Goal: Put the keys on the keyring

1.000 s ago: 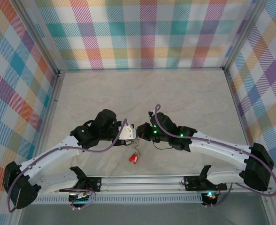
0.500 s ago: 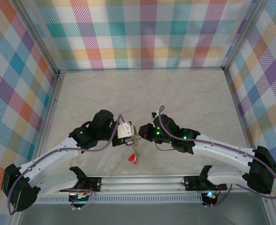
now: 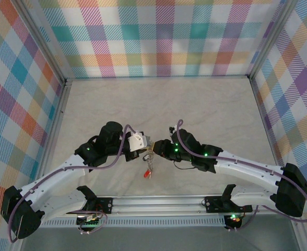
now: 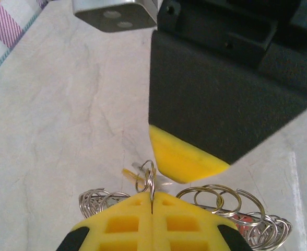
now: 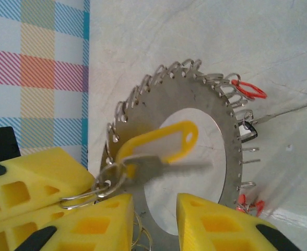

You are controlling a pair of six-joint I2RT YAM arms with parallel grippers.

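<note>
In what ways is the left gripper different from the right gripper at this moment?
Jaws: the left gripper is shut, while the right gripper has its jaws apart.
Load: the left gripper pinches the small split ring that carries the yellow-tagged key; the right gripper seems to press on nothing, and the keyring shows through its gap.
Both have yellow pads and meet tip to tip.

The walls (image 3: 164, 36) wore pastel plaid of teal, orange, purple and yellow; the table (image 3: 205, 104) was cream, faintly marbled. The keyring (image 5: 185, 91) was silver, one key tag (image 5: 158, 144) yellow, finger pads (image 5: 205, 225) yellow too.
</note>
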